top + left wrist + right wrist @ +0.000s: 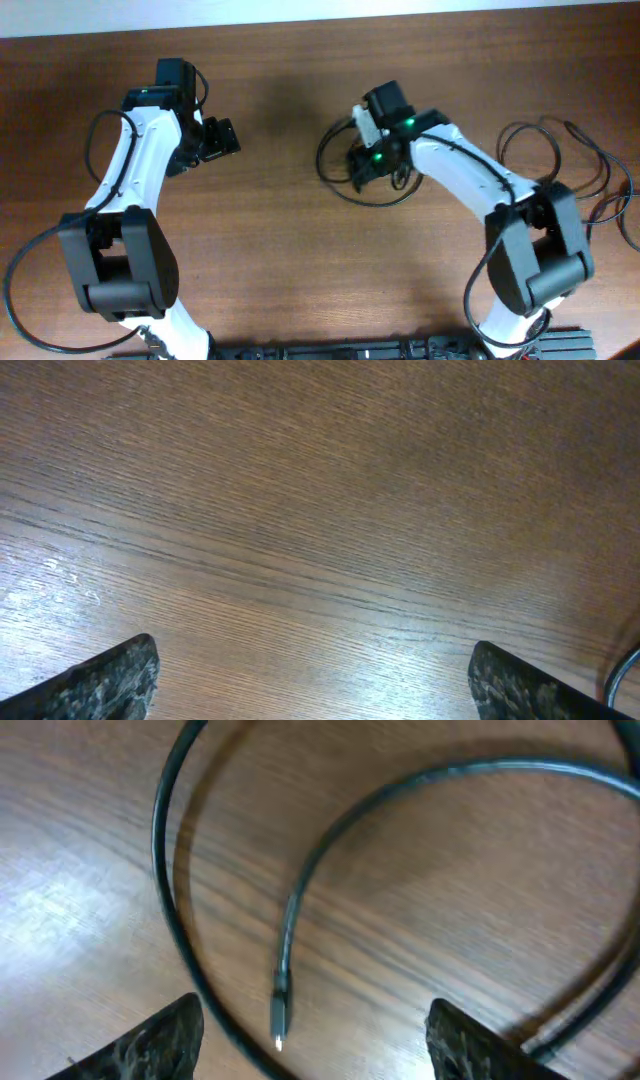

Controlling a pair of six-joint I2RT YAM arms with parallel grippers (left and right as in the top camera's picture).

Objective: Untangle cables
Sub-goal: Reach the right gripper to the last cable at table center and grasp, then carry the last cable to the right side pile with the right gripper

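A thin black cable (335, 190) lies in a loop on the wooden table at centre, around my right gripper (362, 162). In the right wrist view the cable (330, 830) curves across the wood and its small plug end (279, 1012) lies between the fingers of the right gripper (315, 1040), which is open and holds nothing. More black cables (560, 140) lie looped at the far right. My left gripper (218, 140) is open and empty over bare wood (315, 680), well left of the loop. A sliver of cable (622, 678) shows at the left wrist view's right edge.
The wooden table (270, 250) runs to its far edge at the top of the overhead view. The arm bases stand at the near edge. The arms' own thicker black wires (95, 140) hang beside them.
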